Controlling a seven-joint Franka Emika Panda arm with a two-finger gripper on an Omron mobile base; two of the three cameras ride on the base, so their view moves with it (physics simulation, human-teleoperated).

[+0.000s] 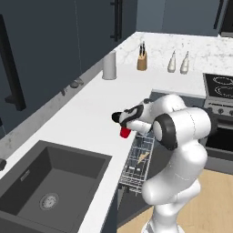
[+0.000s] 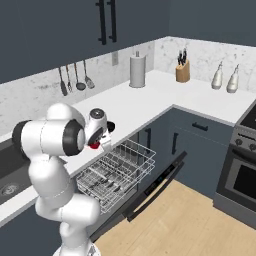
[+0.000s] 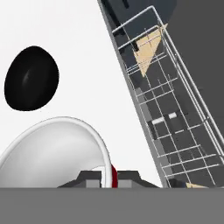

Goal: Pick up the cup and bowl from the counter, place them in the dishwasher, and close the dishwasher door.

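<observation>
My gripper (image 1: 123,128) is shut on the wall of the small red cup (image 1: 124,132), at the front edge of the white counter (image 1: 86,113) just above the dishwasher. In the hand view the dark fingertips (image 3: 89,178) pinch the rim, with the cup's pale inside (image 3: 57,148) looming large and a red sliver of its outer wall between them. The black bowl (image 3: 31,78) lies on the counter beyond the cup. The dishwasher door (image 2: 150,192) hangs open and its grey wire rack (image 2: 117,172) is pulled out. From the right the cup (image 2: 93,145) peeks out under the hand.
A dark sink (image 1: 50,182) is set into the counter at the near left. A grey cylinder (image 1: 109,65), a knife block (image 1: 142,61) and two bottles (image 1: 177,63) stand at the back. The steel oven (image 2: 240,175) is to the right, across bare wood floor.
</observation>
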